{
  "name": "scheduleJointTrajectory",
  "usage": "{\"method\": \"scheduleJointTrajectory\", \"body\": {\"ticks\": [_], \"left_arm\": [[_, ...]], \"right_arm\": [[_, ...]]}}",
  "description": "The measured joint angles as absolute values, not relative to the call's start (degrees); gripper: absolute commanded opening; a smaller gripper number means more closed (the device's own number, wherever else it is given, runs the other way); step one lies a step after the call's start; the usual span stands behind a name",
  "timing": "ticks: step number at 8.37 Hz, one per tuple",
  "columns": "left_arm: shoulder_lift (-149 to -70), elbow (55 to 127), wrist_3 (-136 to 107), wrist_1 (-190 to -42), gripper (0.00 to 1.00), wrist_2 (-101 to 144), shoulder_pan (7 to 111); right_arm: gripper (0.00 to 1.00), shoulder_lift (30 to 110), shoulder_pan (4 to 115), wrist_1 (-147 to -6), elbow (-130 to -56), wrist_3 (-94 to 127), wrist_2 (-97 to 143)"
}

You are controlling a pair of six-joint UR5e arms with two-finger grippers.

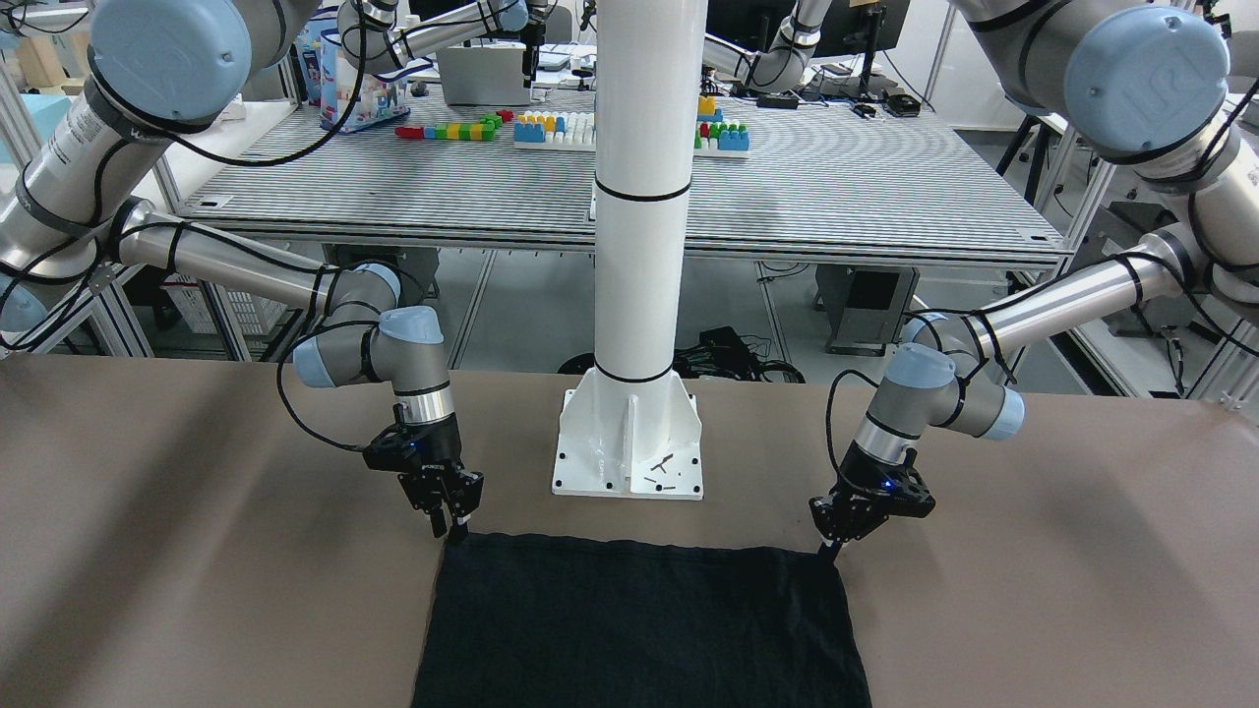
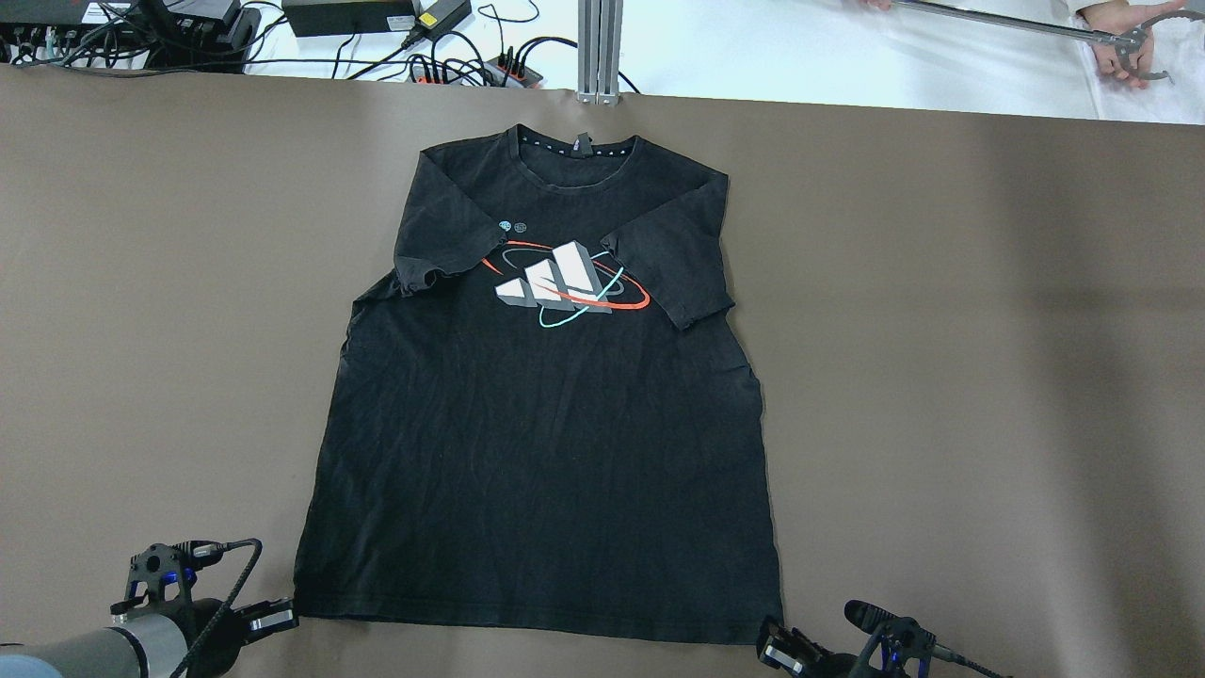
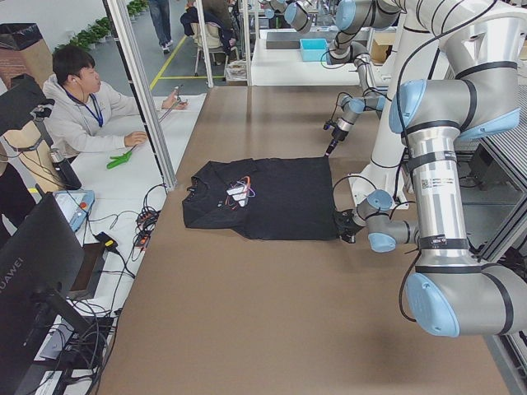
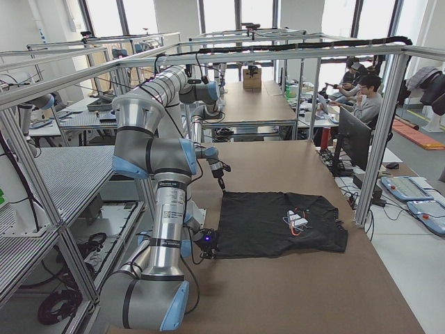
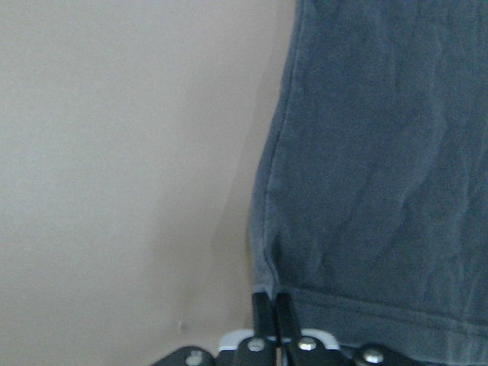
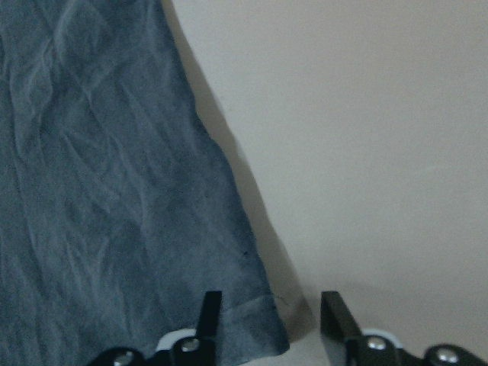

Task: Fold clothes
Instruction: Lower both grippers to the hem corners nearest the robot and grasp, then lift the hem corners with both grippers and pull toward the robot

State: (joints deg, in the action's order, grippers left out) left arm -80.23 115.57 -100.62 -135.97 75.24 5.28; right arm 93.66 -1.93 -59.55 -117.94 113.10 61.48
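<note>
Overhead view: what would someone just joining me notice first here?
The black T-shirt lies spread flat on the brown table, its white, red and teal chest print toward the far edge. Next come the two claws at its near hem corners. The left claw is shut right at its corner, and the right claw is open astride the other.

Brown table top (image 2: 988, 377), white pillar (image 1: 644, 197), slatted grey bench (image 1: 866, 187), bright windows (image 4: 222, 17)

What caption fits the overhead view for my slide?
Black printed shirt flat on the table, left fingers and right fingers at its hem corners.
</note>
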Motion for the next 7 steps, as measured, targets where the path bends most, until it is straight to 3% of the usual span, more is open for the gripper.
{"method": "scheduleJointTrajectory", "body": {"ticks": [7], "left_arm": [[-80.33, 119.55, -96.76, -135.6, 0.0, 77.39, 7.25]], "right_arm": [[0.0, 93.0, -1.16, -60.15, -121.13, 107.68, 60.07]]}}
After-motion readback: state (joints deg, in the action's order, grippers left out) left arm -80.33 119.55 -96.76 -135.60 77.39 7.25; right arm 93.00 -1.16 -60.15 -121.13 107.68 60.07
